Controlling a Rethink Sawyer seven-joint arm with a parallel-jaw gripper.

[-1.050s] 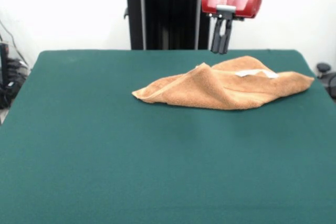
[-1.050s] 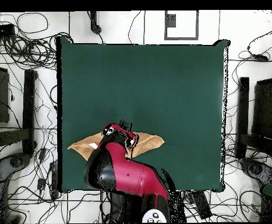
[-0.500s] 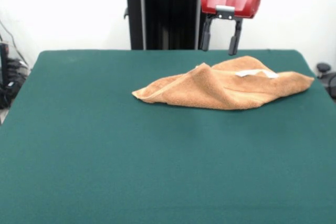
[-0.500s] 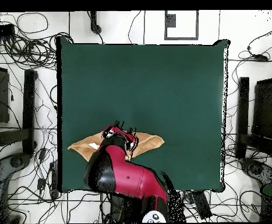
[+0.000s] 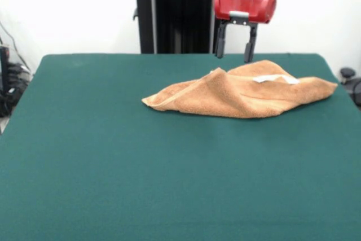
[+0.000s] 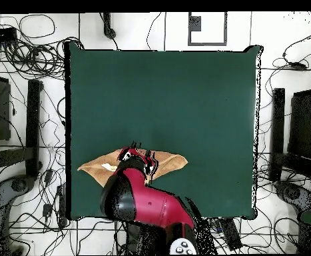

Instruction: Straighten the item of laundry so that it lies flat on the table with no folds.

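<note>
The red and black claw (image 5: 234,56) hangs with its two dark fingers (image 5: 220,42) spread apart and pointing down, holding nothing. Just below and in front of its tips lies the light orange-tan terry towel (image 5: 240,94), bunched into a long folded heap with a raised ridge and a small white label (image 5: 274,78) showing on top. The towel rests on the large dark green felt-topped table (image 5: 113,156), near the edge beneath the claw, and most of the green cloth stretches away bare on the far side of the towel.

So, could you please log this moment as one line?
gripper: open, above towel | towel: crumpled, folded | table: towel near robot-side edge
</note>
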